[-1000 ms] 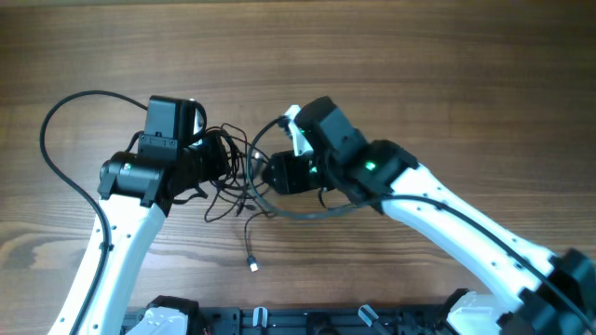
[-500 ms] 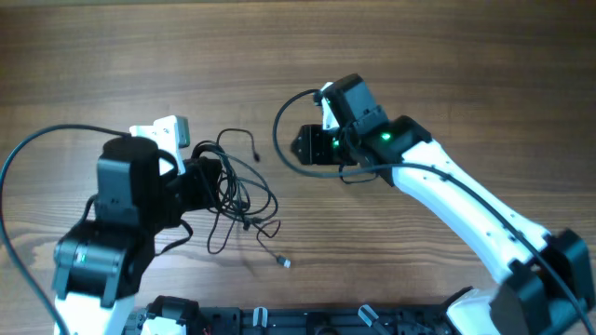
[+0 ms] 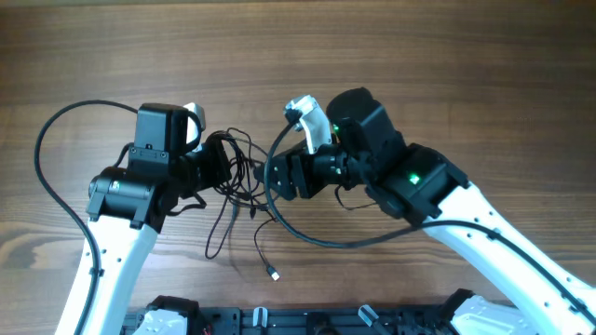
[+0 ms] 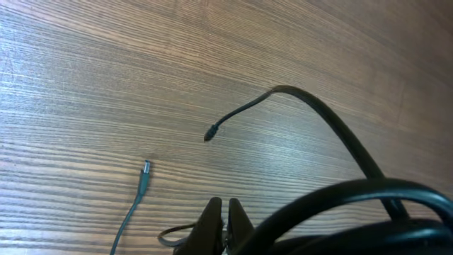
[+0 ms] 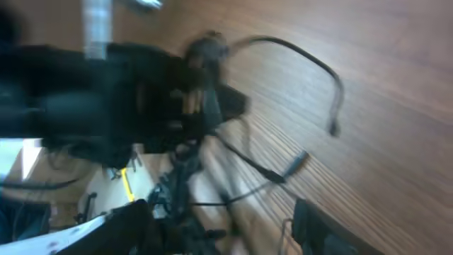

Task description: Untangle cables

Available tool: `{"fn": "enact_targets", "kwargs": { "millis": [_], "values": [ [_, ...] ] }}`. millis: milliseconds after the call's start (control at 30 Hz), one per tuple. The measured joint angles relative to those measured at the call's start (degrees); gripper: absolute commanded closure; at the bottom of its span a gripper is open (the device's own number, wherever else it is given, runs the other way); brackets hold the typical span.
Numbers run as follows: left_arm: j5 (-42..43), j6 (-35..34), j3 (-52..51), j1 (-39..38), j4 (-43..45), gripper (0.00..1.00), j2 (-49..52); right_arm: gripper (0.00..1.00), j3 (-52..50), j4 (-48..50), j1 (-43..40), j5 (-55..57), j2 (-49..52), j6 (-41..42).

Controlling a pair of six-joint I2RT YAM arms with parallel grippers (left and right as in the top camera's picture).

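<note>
The cables hang as a thin black tangle above the wooden table between my two grippers. One loose strand trails toward the front and ends in a small plug. My left gripper sits at the tangle's left side, shut on a thin loop of cable; its fingertips are pressed together. Two free plug ends hang above the wood ahead of it. My right gripper is at the tangle's right side. In the blurred right wrist view it stands open, with cable strands crossing between its fingers.
A thick black wiring loop hangs from the right arm and sweeps over the table in front of the tangle. Another thick loop arcs out left of the left arm. Black fixtures line the table's front edge.
The left gripper has stayed nearly in place, carrying the tangle. My right gripper rose at the tangle's right side and opened wider. The loose plug end shifted slightly.
</note>
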Motion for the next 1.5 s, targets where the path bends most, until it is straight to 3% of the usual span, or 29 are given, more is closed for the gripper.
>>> {"fn": "enact_targets", "kwargs": {
  "millis": [267,500,700,967,1033,1133,1267,1400,1500],
  "values": [
    [0.0,0.0,0.0,0.0,-0.1,0.96,0.0,0.43,0.0,-1.3,4.3,13.2,7.5,8.5],
    [2.3,0.0,-0.1,-0.5,0.3,0.96,-0.3,0.61,0.8,-10.2,4.6,27.3,10.1,19.0],
    [5.1,0.0,-0.8,-0.8,0.5,0.96,-7.1,0.70,2.8,-12.5,2.5,26.5,10.2,20.5],
    [6.8,0.0,-1.5,-0.8,1.1,0.96,-12.0,0.72,3.5,-15.7,-3.5,18.6,10.2,17.8],
    [7.4,0.0,-1.6,-0.9,1.6,0.96,-12.7,0.70,3.5,-16.0,-5.2,15.6,10.2,16.5],
    [7.5,0.0,-1.6,-0.9,2.1,0.96,-13.1,0.50,3.3,-14.6,-8.3,9.7,10.2,10.2],
    [5.1,0.0,-1.6,-0.1,1.9,0.96,-14.7,0.35,3.3,-12.9,-12.9,1.3,9.9,-3.3],
    [2.0,0.8,-1.2,1.5,2.0,0.96,-14.6,0.32,5.8,-13.0,-14.3,-1.9,6.1,-11.5],
    [5.7,5.2,-1.2,1.5,3.4,0.96,-12.6,0.32,7.8,-11.7,-12.6,-5.3,1.2,-16.2]
  ]
}}
